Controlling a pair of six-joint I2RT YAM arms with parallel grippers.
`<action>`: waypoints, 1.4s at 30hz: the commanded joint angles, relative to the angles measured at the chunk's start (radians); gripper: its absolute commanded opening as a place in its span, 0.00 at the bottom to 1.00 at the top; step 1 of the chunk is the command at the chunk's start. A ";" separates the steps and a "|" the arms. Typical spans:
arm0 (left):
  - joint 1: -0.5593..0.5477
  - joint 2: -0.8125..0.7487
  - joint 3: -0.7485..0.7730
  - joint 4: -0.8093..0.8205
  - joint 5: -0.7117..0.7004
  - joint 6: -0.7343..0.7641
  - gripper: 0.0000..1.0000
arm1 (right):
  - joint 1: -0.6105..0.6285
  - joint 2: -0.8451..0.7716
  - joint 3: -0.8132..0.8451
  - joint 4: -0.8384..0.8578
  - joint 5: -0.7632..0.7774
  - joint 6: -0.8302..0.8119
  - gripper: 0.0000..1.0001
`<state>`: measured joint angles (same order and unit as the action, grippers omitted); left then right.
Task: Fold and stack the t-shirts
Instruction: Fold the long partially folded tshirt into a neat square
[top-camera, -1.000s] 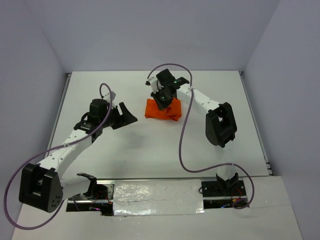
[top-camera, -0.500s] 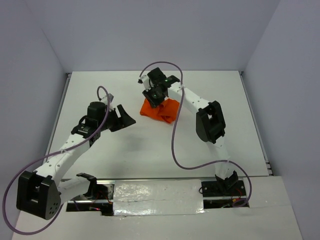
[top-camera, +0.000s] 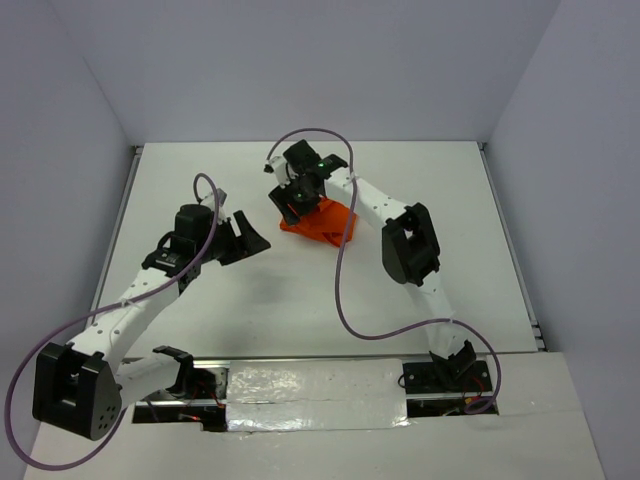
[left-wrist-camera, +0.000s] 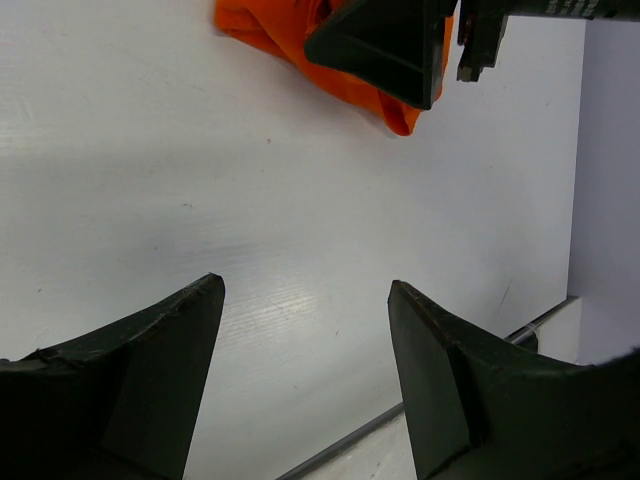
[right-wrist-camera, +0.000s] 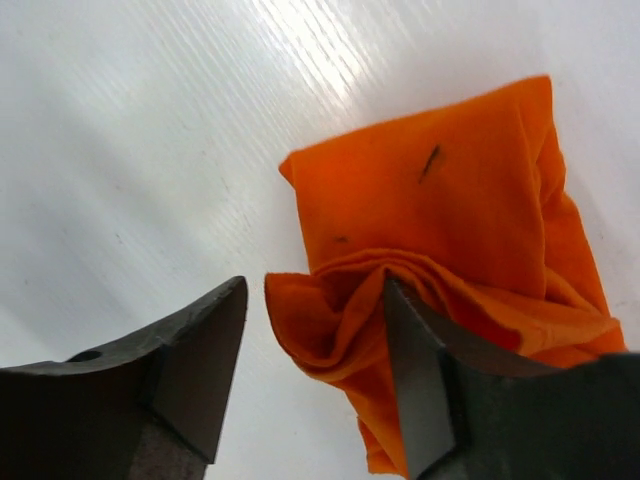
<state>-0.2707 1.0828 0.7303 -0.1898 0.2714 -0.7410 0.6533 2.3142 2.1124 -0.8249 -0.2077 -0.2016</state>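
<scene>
The white table (top-camera: 300, 290) carries both arms, and nearly all of it lies around the two grippers. The left arm (top-camera: 130, 300) reaches forward and inward from its base, and the right arm (top-camera: 405, 245) bends at the elbow and stretches across to the middle of the far half. The orange t-shirt (top-camera: 328, 224) lies on the table as a small folded bundle directly under the right gripper (top-camera: 290, 196) and spreading away from it on the arm's side. Seen from above, its long axis runs roughly across the table, with the right end a little nearer the arm bases. From the right wrist camera, a flat, smooth folded panel points away from the fingertips, while a bunched, wrinkled edge sits closest to them. The right gripper has its jaws apart, not clamped. The crumpled edge of the shirt lies in the gap between them, bare table shows between one finger and the cloth, and the other finger overlaps the fabric in that view, though I cannot tell whether it touches. The left gripper (left-wrist-camera: 305, 290) is spread wide and holds nothing. It hangs over bare table with the shirt well ahead of it and off toward the right gripper.
</scene>
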 joint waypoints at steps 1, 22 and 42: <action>0.004 -0.024 0.003 0.003 -0.008 -0.015 0.80 | 0.011 0.019 0.069 0.003 -0.022 0.008 0.66; -0.002 -0.031 0.029 0.159 0.123 -0.049 0.73 | -0.152 -0.341 -0.201 0.189 -0.375 -0.160 0.53; -0.035 -0.035 0.001 0.174 0.103 -0.069 0.73 | -0.241 -0.155 -0.164 0.018 -0.417 -0.403 0.08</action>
<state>-0.3019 1.0863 0.7467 -0.0498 0.3786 -0.7929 0.4015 2.1178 1.8767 -0.7906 -0.6460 -0.5976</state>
